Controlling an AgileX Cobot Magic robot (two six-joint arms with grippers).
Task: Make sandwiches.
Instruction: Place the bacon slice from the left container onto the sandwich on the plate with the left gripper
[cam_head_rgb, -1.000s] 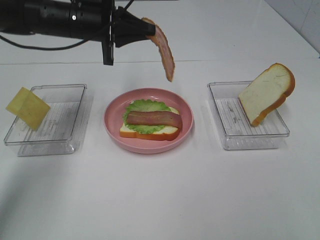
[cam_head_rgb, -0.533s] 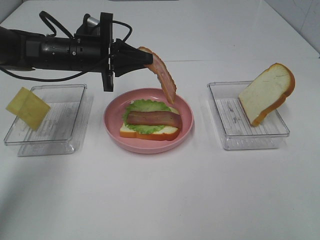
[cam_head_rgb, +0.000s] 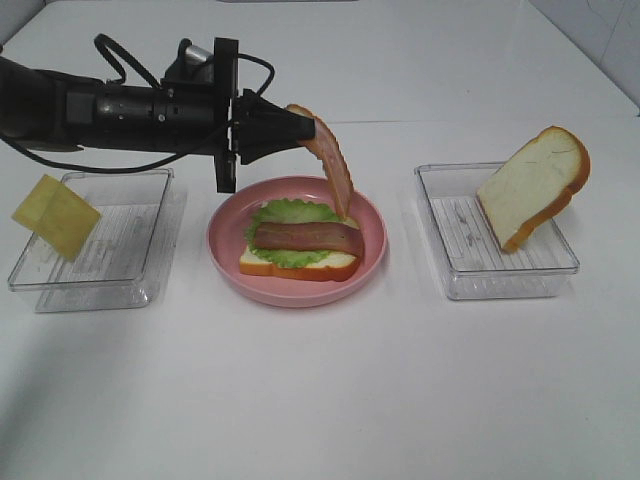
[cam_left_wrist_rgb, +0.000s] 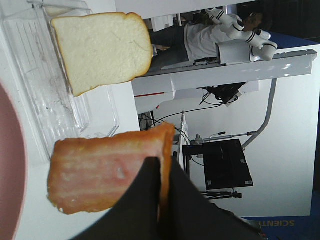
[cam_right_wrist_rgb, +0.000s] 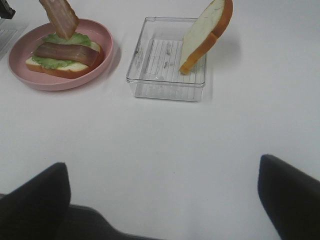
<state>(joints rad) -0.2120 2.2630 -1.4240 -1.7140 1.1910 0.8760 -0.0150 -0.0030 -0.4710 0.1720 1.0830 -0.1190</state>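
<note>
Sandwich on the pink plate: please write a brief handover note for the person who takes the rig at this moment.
Left gripper shut on bacon strip, which hangs over the pink plate's far side. Right gripper open, empty.
Done: sandwich on plate has bread, lettuce, one bacon layer.
Left: lay this strip, add cheese (leaning on left tray), then bread slice (leaning in right tray).

High camera and 2 wrist views probably share the plate (cam_head_rgb: 297, 296).

Reference: plate (cam_head_rgb: 222, 258).
- On plate: open sandwich (cam_head_rgb: 300, 252).
- Above plate's rear part: bacon strip (cam_head_rgb: 332, 170), hanging.
- Left of plate: left tray (cam_head_rgb: 120, 250), with cheese slice (cam_head_rgb: 55, 215) propped at its outer side.
- Right of plate: right tray (cam_head_rgb: 470, 250), with bread slice (cam_head_rgb: 533, 187) leaning inside.
</note>
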